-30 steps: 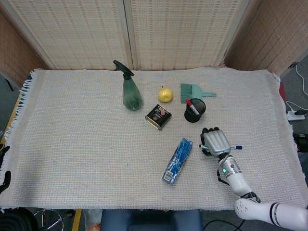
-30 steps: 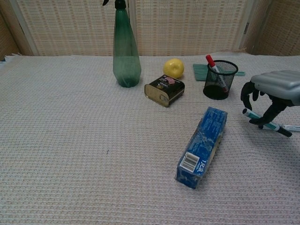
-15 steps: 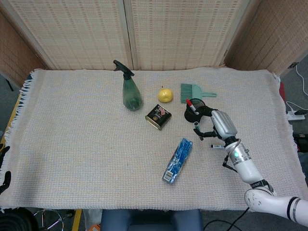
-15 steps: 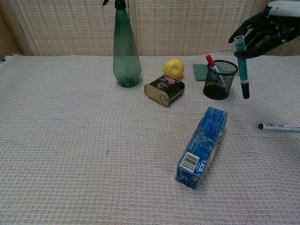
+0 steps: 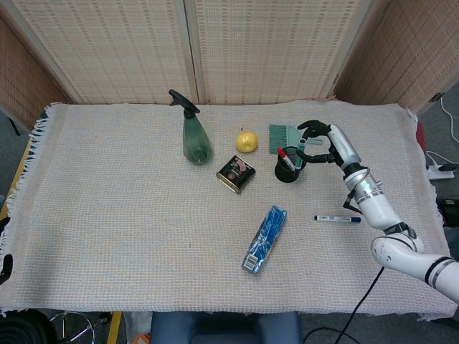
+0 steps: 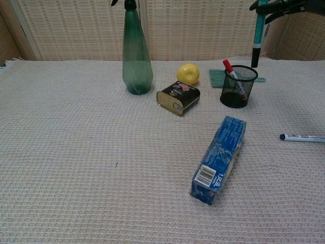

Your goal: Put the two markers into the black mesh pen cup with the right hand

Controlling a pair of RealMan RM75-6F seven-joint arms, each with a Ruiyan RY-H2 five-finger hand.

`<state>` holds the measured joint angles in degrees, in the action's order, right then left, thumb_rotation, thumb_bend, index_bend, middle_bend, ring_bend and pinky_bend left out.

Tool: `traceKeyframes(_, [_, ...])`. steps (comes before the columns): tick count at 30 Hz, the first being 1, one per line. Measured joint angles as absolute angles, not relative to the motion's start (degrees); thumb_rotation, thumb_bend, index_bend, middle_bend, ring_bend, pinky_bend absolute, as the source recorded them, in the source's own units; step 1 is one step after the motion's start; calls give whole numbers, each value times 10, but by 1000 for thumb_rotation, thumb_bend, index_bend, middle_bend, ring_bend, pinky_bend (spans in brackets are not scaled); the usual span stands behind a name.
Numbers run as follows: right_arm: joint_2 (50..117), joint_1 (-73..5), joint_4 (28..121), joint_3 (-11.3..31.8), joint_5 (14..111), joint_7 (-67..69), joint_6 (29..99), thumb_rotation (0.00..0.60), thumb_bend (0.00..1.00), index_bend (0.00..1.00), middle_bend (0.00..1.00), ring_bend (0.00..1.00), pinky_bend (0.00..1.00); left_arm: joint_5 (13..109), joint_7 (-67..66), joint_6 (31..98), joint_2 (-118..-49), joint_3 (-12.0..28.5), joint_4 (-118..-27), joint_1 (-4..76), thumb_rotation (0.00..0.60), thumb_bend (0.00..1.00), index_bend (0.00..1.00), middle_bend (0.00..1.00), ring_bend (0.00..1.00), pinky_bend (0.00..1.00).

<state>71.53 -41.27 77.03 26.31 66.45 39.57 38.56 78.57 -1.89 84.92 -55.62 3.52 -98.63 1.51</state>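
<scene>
The black mesh pen cup [image 5: 290, 167] [image 6: 238, 87] stands right of centre with a red-capped marker [image 5: 285, 158] [image 6: 231, 70] leaning inside it. My right hand [image 5: 326, 145] [image 6: 278, 5] is raised beside and above the cup. It pinches a teal marker [image 6: 259, 29] that hangs upright, black tip down, just above the cup's far rim in the chest view. Only a dark sliver of my left hand [image 5: 4, 266] shows at the table's left edge, and how its fingers lie is hidden.
A thin blue-capped pen [image 5: 337, 218] [image 6: 302, 137] lies right of the cup. A blue box [image 5: 264, 239], a dark tin [image 5: 236, 173], a yellow apple, a green spray bottle [image 5: 195, 137] and a teal dustpan brush [image 5: 283, 137] surround the cup.
My right hand lifted the teal marker off the cloth, turned it upright and carried it up and back over the cup. The blue pen stayed on the table.
</scene>
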Motion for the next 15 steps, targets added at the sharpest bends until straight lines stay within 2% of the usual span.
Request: traceKeyframes(15, [798,-469,616,231,680,381,356,600,321,664,276,305,283,761,-14,833,-560,41,-974,19,600,501,103,0,0,96])
